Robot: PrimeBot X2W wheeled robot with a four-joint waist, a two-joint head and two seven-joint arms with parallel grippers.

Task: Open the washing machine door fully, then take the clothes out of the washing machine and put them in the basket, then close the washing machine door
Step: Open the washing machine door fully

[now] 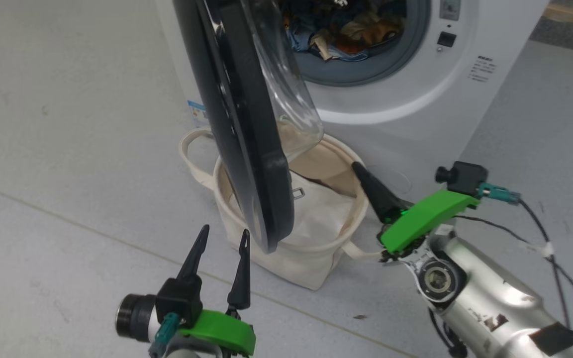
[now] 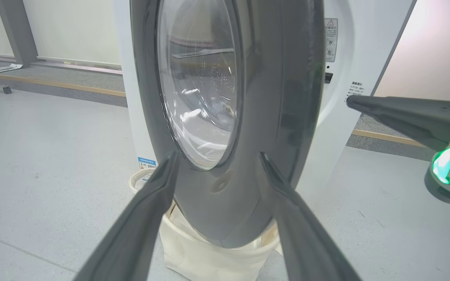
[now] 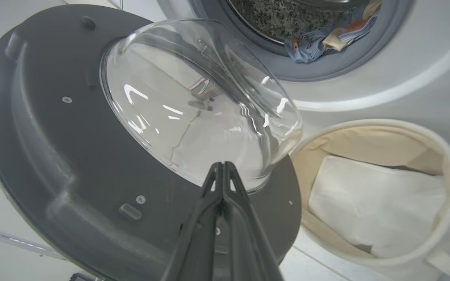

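Washing machine door (image 1: 246,124) hung open, edge-on in the head view, its lower rim right over the basket (image 1: 296,258) mouth. Basket sat on the floor (image 1: 67,149) with the washing machine (image 1: 416,99) directly behind it, apparently touching or nearly so. Clothes (image 1: 346,30) were in the drum, above and behind the basket – none in the basket. Only a flat white sheet (image 1: 316,209) lay inside the basket.

Left end effector (image 1: 225,229) sat on the near side of the basket, fingers spread, holding nothing, pointing at the door's outer face. Contact with the door – can't tell.

Right end effector (image 1: 358,169) had fingers pressed together with nothing between them. Its tip was over the basket's right rim, on the door's inner side. In the right wrist view it pointed at the glass bowl (image 3: 193,105), just short of it.
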